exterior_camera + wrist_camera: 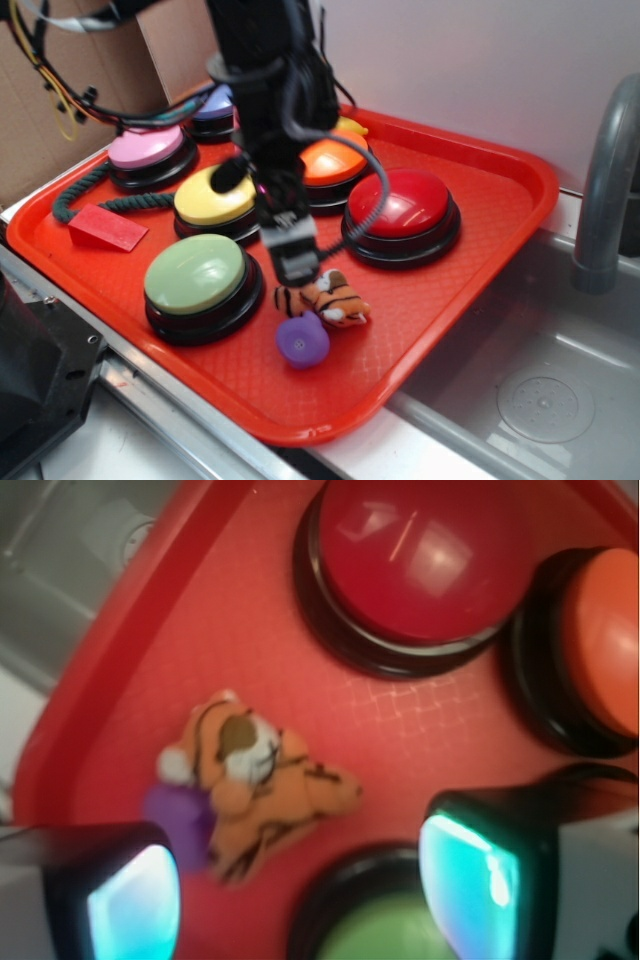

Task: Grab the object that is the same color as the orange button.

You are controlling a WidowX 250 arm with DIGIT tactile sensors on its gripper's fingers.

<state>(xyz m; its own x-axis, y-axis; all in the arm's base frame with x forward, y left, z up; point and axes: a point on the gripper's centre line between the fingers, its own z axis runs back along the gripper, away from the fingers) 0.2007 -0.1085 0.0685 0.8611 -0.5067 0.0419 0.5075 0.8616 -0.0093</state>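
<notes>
So up close in the wrist view, our fingers [300,880] are spread apart and empty, one pad [130,900] low left, the other low right. The plush tiger [255,780] lies on its side on the red tray [120,660] just ahead of the gap, closer to the left pad, not touching either. It looks soft and light, so it should squash and not slip; we'd pinch across the fat striped body. Watch out: a purple piece [178,820] is tucked right against it on the left-pad side. Further out sit the green button [195,275], the red button [405,205], then the orange button [335,160] at the back.
</notes>
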